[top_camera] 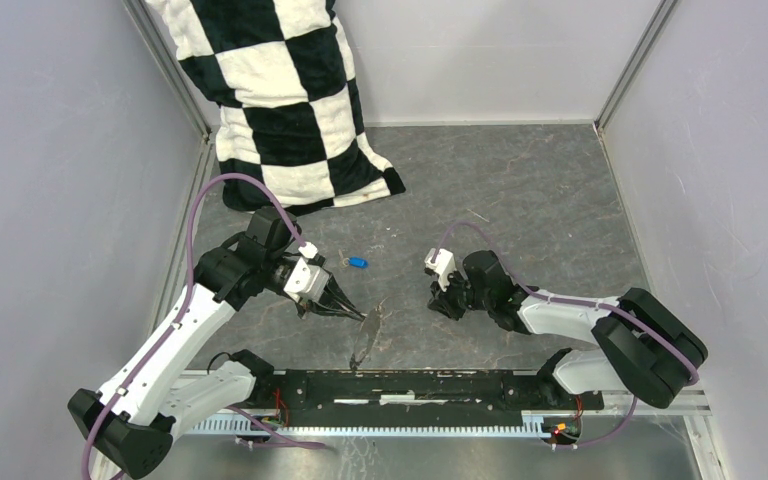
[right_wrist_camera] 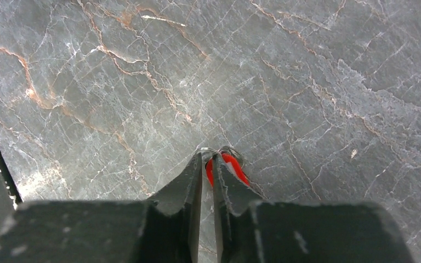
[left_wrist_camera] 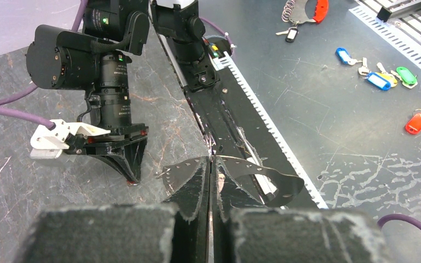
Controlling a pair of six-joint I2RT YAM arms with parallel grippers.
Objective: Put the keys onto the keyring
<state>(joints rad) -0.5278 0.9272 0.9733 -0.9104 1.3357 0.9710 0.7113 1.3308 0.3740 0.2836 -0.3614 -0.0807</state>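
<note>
The keyring [top_camera: 374, 323], a thin grey hoop, stands tilted near the table's front middle. My left gripper [top_camera: 359, 314] is shut on its left edge; in the left wrist view the pads [left_wrist_camera: 197, 181] are pressed together with a thin metal edge between them. The blue-headed key [top_camera: 357, 263] lies free on the table behind the left gripper. My right gripper [top_camera: 444, 303] points down at the table to the right of the hoop, apart from it. It is shut on the red-headed key [right_wrist_camera: 232, 166], whose small metal loop pokes out at the fingertips [right_wrist_camera: 197, 164].
A black-and-white checkered cloth [top_camera: 280, 100] hangs at the back left. A black rail [top_camera: 410, 385] runs along the near edge. Beyond it, on a metal surface, lie other tagged keys [left_wrist_camera: 378, 79] and a red tag [left_wrist_camera: 416, 123]. Walls close in on both sides.
</note>
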